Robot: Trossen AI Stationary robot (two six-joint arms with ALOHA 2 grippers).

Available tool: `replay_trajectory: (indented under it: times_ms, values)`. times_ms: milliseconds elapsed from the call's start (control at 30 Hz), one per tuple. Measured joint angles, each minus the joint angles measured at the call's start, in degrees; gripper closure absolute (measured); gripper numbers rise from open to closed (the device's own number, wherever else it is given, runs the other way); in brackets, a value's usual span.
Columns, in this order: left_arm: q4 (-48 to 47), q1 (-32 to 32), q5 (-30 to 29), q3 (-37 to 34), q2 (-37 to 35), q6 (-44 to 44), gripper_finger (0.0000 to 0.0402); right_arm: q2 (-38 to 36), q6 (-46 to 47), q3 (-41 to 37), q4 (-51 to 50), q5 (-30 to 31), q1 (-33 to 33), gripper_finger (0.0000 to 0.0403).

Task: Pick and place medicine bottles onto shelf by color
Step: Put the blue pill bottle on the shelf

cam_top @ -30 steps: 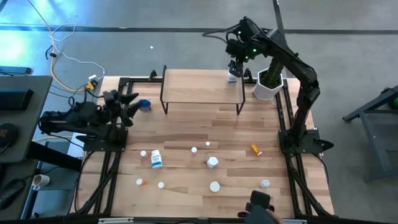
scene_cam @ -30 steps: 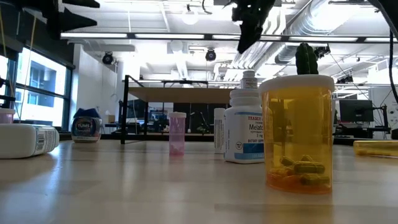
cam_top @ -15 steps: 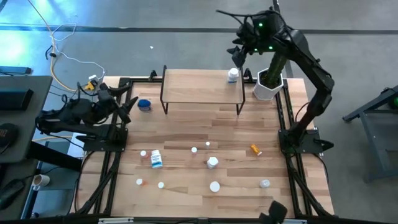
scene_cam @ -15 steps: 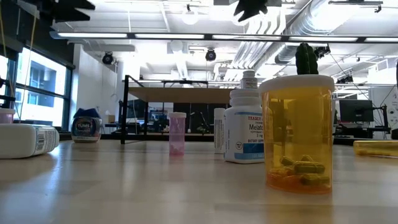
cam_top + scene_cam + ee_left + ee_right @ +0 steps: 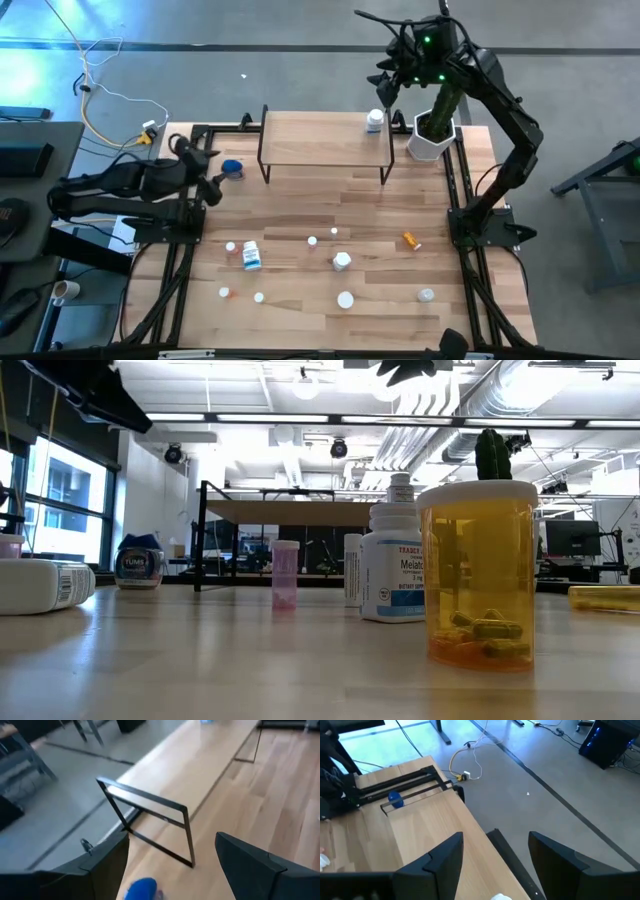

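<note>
Blue-lidded jar [image 5: 232, 168] faces open left gripper [image 5: 212, 176].

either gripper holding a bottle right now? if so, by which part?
Nothing is held. The right gripper is open above the white bottle on the light wood shelf; the left gripper is open near the blue-lidded round jar.
</note>
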Motion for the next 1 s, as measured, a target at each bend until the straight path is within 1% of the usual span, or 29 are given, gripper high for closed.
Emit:
replay_trajectory:
  times_ms: [133,267,467,667,833,1000]
  values:
    - [-1.1,4.9,6.7,1.0,4.5,-0.6,0.0119,0.0,-1.2,0.0,-0.8,0.0,0.0,0.0187]
    - [-2.7,10.5,10.1,3.6,8.5,-0.3,0.0119,0.0,-1.2,0.0,-1.9,0.0,0.0,0.0187]
    - [-7.5,20.0,16.0,7.5,13.2,4.7,0.0119,0.0,-2.0,0.0,-4.0,0.0,0.0,0.0187]
    - [-10.7,29.3,21.8,8.6,17.8,10.1,0.0119,0.0,-2.7,0.0,-4.4,0.0,0.0,0.0187]
    - [-12.0,34.7,23.8,8.6,23.2,16.4,0.0119,0.0,-2.7,-0.1,-4.5,0.0,0.0,0.0187]
    - [-11.9,36.7,25.0,8.6,27.7,24.6,0.0119,0.0,-2.3,-0.1,-4.5,0.0,0.0,0.0187]
